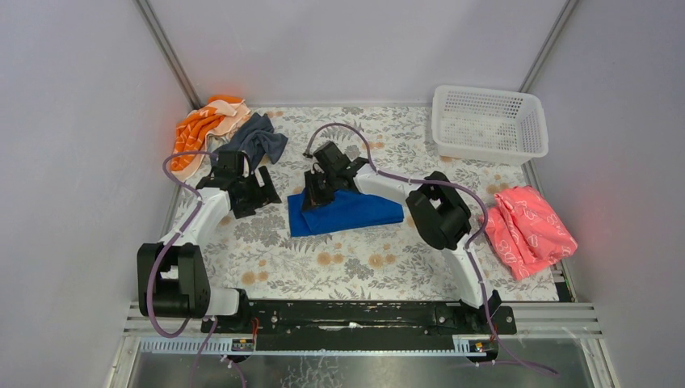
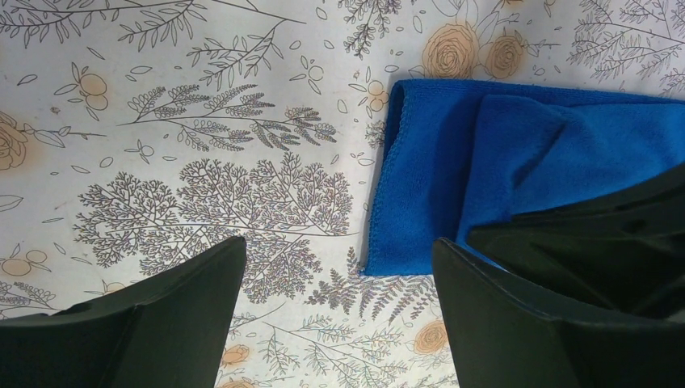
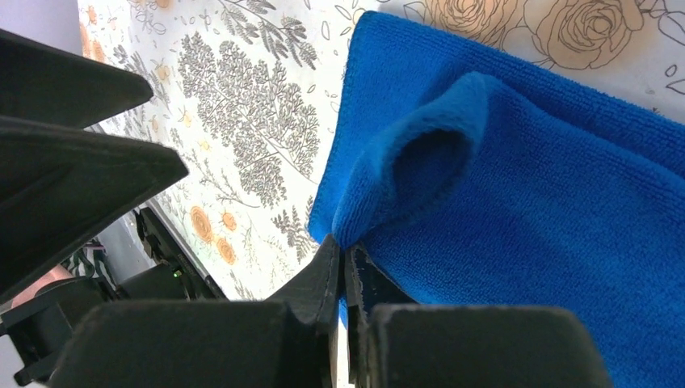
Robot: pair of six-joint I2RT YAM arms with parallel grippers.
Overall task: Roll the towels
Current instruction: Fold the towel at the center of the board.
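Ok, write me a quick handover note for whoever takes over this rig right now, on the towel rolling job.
Left gripper: open, empty, hovering beside the blue towel's left end.
Right gripper: shut on a raised fold at that same end.
Blue towel: lying flat in the middle, only that fold lifted.
Grey towel: crumpled at the far left, next to an orange cloth.
Done: neither towel is rolled.
Left: roll the blue towel from the pinched end, then spread and roll the grey one.
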